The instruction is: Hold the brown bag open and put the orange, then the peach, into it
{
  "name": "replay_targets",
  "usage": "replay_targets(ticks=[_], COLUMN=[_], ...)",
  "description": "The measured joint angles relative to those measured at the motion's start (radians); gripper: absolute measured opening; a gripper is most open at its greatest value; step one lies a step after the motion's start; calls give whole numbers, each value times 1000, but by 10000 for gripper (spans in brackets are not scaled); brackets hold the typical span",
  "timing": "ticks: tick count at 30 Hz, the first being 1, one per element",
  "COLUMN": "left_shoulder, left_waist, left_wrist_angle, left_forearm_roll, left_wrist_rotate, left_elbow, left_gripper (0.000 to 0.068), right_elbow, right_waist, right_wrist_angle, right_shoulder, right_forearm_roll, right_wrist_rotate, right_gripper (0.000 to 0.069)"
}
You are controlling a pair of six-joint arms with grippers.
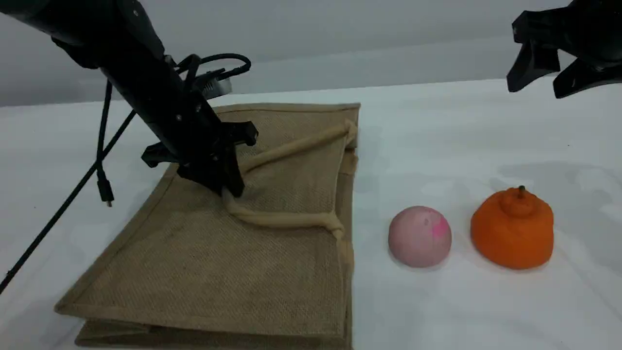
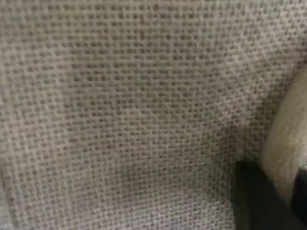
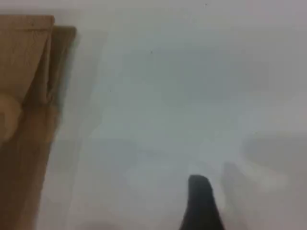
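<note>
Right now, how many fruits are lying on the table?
2. The peach lies just right of the brown bag; the orange sits right of the peach. None seems hidden.

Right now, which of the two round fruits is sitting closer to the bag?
The peach, the pale pink ball: it lies between the brown bag and the knob-topped orange, which sits farther to the right.

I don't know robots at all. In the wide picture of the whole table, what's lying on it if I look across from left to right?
brown bag → peach → orange
</note>
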Motion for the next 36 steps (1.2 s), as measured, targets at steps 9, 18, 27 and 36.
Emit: replay_targets(ticks=[9, 18, 27, 36], left_shoulder=[-75, -198, -317, -480], left_waist=[1, 1, 1, 1], left_wrist_angle=[186, 519, 527, 525], left_forearm_roll=[111, 124, 108, 19], left_wrist_rotate=[11, 167, 183, 213], left_elbow=[-118, -409, -466, -463], left_gripper=[86, 86, 86, 86], right_elbow=[0, 0, 9, 9], right_waist=[0, 0, 0, -1], right_wrist_angle=[47, 208, 247, 203], right_shoulder=[0, -3, -3, -3], right_forearm_roll=[-1, 26, 100, 106], right_wrist_rotate=[-14, -108, -212, -218], right_gripper=[427, 427, 426, 426])
